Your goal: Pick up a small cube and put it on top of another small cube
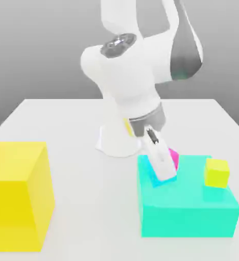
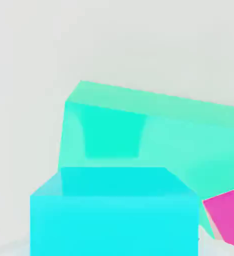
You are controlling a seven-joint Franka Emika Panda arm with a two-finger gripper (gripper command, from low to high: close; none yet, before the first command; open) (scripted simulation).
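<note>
Small cyan plain cube (image 2: 114,212) is seen clamped in the white two-finger gripper (image 1: 161,171), over the large teal block (image 1: 188,214); small magenta-pink cube (image 1: 172,157) is seen just behind the gripper; small yellow cube (image 1: 216,173) is noted on the block's top.

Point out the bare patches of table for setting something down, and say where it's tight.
Free: the strip between the yellow block and the teal block, and the table behind the yellow block. Tight: the teal block's top, with the yellow cube, pink cube and tool.
</note>
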